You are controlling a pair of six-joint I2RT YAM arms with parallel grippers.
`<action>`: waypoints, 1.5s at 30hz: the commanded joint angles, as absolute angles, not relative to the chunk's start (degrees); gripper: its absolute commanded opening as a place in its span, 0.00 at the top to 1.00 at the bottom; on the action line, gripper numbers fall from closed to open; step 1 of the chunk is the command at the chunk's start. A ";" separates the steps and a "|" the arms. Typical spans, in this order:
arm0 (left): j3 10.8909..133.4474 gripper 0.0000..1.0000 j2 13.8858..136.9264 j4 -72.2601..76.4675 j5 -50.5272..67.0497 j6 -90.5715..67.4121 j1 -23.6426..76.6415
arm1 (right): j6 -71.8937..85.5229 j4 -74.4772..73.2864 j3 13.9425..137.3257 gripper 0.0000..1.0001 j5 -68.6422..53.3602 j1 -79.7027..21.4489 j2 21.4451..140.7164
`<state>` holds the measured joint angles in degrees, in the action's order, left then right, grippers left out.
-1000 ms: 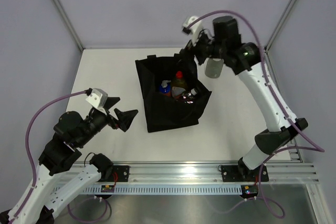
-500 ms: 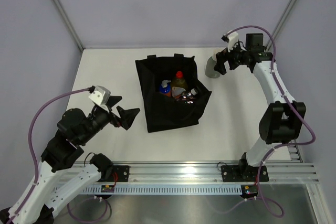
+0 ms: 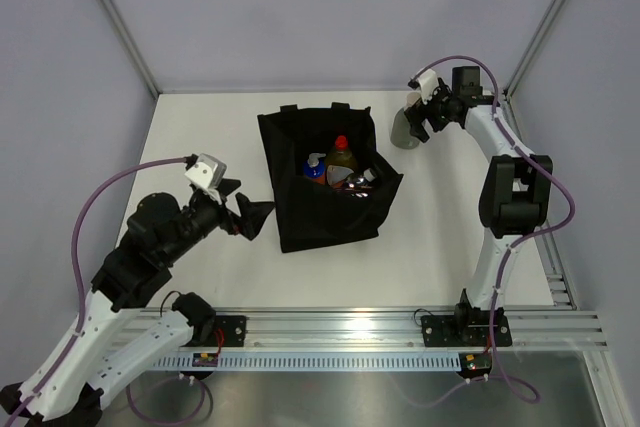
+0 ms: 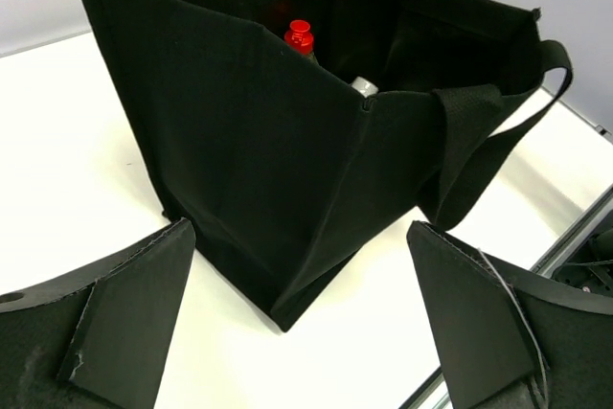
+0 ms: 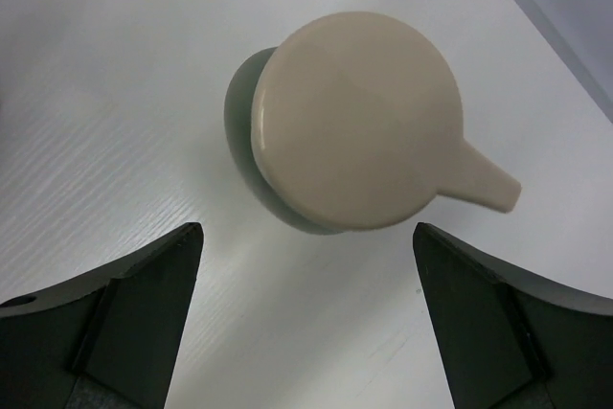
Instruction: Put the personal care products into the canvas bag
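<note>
Since a second ago the right arm has pulled away from the bag's far right corner and folded back toward the right edge of the worktop (image 3: 200, 137). The right gripper (image 3: 425, 119) now hangs over the pump bottle (image 3: 404, 131), which has not shifted. The bottle stands upright near the far right corner of the worktop, outside the bag (image 3: 320, 217) and just beside its far right corner. The left gripper (image 3: 252, 199) has crept closer to the bag's near left corner and stops short of the fabric. Both grippers are spread wide and hold nothing.

The overhead view shows the most inside the bag. There a red-capped bottle (image 3: 341, 142) stands beside a blue bottle (image 3: 316, 164), with more items heaped toward the right wall that are too tangled to sort.

The left wrist view shows only the red cap and a pale cap (image 4: 364, 86) above the rim. It also shows a handle (image 4: 479, 141) drooping down the outer wall.

The right wrist view looks straight down on the bottle's beige pump head, its spout pointing right. The grey-green body shows as a sliver beneath it, and the fingers stand apart on either side without touching.
</note>
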<state>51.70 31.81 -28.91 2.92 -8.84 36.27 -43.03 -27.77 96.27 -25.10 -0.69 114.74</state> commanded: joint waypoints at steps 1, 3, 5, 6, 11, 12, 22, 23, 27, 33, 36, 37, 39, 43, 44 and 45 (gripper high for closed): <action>52.91 0.01 33.75 -25.14 2.20 -7.91 36.12 | -46.23 -23.47 100.54 0.00 -26.90 -0.44 117.94; 52.74 0.01 34.27 -24.53 2.37 -7.91 36.12 | -46.58 -23.90 103.34 0.01 -27.94 -0.44 119.70; 52.65 0.01 34.89 -23.82 2.55 -7.82 36.12 | -47.90 -25.13 105.11 0.00 -28.74 -0.44 121.99; 52.65 0.01 35.07 -23.82 2.46 -7.65 36.12 | -48.07 -25.14 106.42 0.01 -29.26 -0.44 122.51; 52.65 0.01 36.56 -23.29 2.37 -7.30 36.12 | -50.01 -27.33 109.51 0.01 -31.99 -0.44 125.85; 52.56 0.01 36.65 -23.12 2.37 -7.21 36.12 | -50.36 -27.86 110.12 0.01 -33.04 -0.44 126.29; 53.00 0.01 38.67 -22.41 2.64 -6.50 36.12 | -51.15 -28.99 110.74 0.15 -36.74 -0.53 128.66; 53.00 0.01 38.76 -22.41 2.64 -6.50 36.12 | -50.98 -29.61 111.18 0.24 -37.00 -0.70 128.93; 53.00 0.01 38.41 -22.41 2.81 -6.68 36.12 | -49.75 -32.69 112.76 0.61 -38.14 -0.53 128.59; 52.47 0.01 36.13 -22.50 3.25 -6.94 36.12 | -45.54 -31.47 106.62 0.82 -40.16 -0.44 120.07; 51.59 0.01 34.28 -22.32 3.51 -7.47 36.12 | -39.05 -32.78 105.82 0.99 -40.96 -0.44 111.48; 51.07 0.01 33.76 -22.24 3.69 -7.56 36.12 | -37.89 -33.39 105.73 1.00 -41.22 -0.44 109.79; 50.63 0.01 32.00 -21.97 4.04 -8.00 36.12 | -34.83 -35.49 106.61 1.00 -42.45 -0.44 104.54; 49.31 0.01 29.27 -21.71 4.04 -8.35 36.12 | -29.45 -41.81 112.75 1.00 -44.12 -1.14 98.71; 49.13 0.01 28.92 -21.71 4.04 -8.70 36.12 | -28.57 -43.40 115.90 1.00 -44.21 -1.49 97.92; 49.04 0.01 28.05 -21.80 4.13 -8.88 36.12 | -27.35 -46.12 117.49 1.00 -44.21 -2.19 96.52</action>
